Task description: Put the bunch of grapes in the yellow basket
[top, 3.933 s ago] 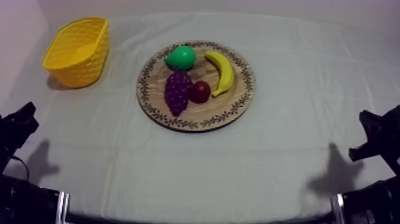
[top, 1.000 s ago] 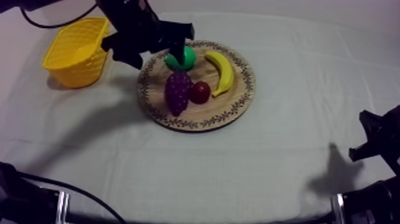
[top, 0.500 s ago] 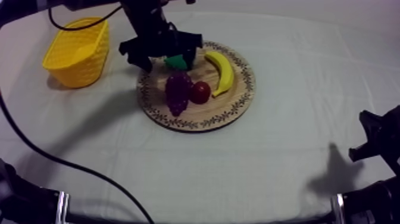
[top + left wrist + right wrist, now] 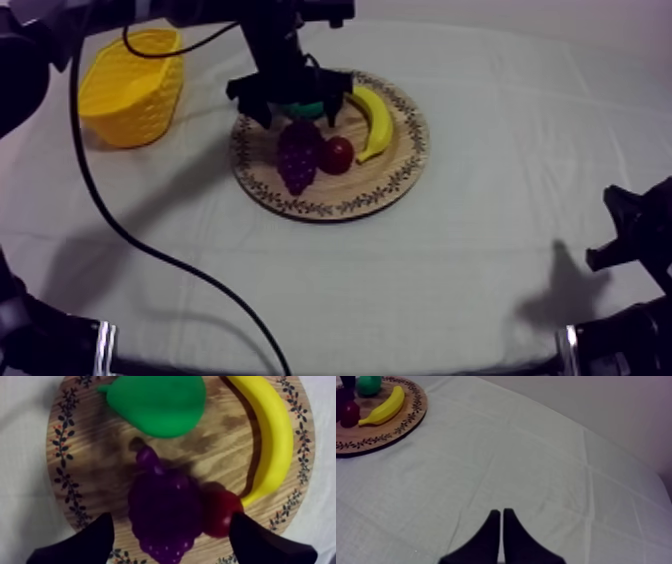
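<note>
Top view: left gripper (image 4: 296, 112) hangs spread wide over the wooden board's (image 4: 392, 185) far side. The bunch of grapes (image 4: 298, 155) lies just nearward, its long axis near-far. The yellow basket (image 4: 130, 85) sits far left.
Left wrist view: fingers (image 4: 85, 543) straddle the bunch's broad end, across its length. The small red fruit (image 4: 220, 513) crowds its right flank, which is plainer here.
Right wrist view: right gripper (image 4: 499, 513) is pinched to an empty wedge, well apart from the board, so the left arm is nearer.

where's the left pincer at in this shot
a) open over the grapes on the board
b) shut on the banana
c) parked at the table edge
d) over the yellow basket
a: in the left wrist view the left pincer has its fingers spread apart, one to each side of the bunch of grapes, which lies on the wooden board.
</note>
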